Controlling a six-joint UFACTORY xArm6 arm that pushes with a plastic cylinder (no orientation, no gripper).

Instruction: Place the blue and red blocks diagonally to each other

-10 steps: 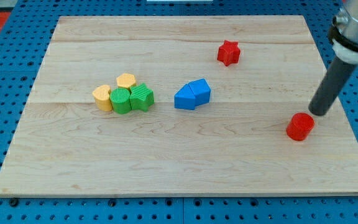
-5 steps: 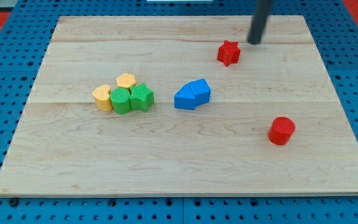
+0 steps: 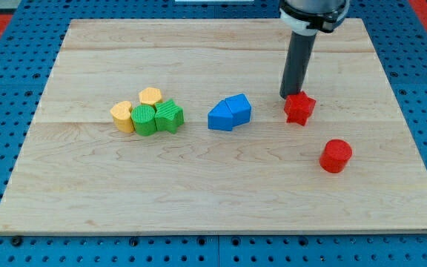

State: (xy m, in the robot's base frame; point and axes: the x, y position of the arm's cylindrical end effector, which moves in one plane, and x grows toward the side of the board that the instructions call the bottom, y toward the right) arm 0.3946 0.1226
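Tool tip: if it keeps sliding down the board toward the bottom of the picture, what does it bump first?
The red star block. My tip sits right at its top-left edge, seemingly touching already, so it would likely push that star first.

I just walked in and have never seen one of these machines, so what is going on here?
A robot arm is sliding toy blocks around a wooden board with a dark rod. My tip sits right against the red star block, at its upper left edge. Two blue blocks lie touching to the view's left of it, and a red round block sits toward the lower right.
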